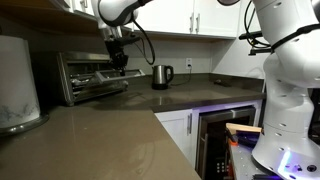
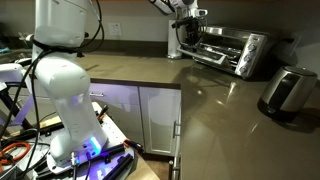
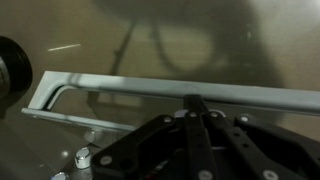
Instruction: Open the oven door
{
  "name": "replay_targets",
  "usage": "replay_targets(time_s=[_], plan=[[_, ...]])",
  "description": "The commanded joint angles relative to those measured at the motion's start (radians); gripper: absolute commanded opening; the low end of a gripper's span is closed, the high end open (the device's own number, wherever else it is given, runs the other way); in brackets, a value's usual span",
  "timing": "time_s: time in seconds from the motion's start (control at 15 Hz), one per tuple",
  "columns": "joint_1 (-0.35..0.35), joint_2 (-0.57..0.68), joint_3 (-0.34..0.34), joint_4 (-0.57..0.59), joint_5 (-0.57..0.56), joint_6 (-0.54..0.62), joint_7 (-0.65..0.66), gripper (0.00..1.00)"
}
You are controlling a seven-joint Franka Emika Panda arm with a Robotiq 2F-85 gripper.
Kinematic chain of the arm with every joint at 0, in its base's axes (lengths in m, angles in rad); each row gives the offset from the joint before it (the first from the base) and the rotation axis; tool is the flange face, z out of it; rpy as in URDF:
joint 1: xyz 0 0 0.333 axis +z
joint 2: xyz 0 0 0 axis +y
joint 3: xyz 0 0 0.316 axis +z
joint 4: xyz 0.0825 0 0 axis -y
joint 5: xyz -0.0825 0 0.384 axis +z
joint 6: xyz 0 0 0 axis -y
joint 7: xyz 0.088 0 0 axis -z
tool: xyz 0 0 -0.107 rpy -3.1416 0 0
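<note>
Kitchen countertop [image 1: 110,130], grey, with the oven [image 1: 80,72] against the back wall, near a kettle [image 1: 161,76]. The gripper [image 1: 120,63] hangs at the oven's upper front edge. Wrist view: the fingers look pressed together, their tip touching the silver handle [image 3: 150,86] of the oven door [image 3: 200,40] without wrapping it. The door seems tilted partway out, though at this size I cannot be sure. Step in hand, by my judgement: drawing the door down. Next I would hold the tip against the bar and follow its arc outward and downward.
</note>
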Motion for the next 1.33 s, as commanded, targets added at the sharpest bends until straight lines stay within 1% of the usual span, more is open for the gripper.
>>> replay_targets(time_s=[0.0,0.67,1.27], plan=[[-0.014,0.001,0.011,-0.022,0.05,0.036,-0.041,0.0],[-0.01,-0.012,0.024,-0.068,0.113,0.02,-0.053,0.0],[0.002,-0.037,0.032,-0.163,0.116,0.131,0.004,0.0]])
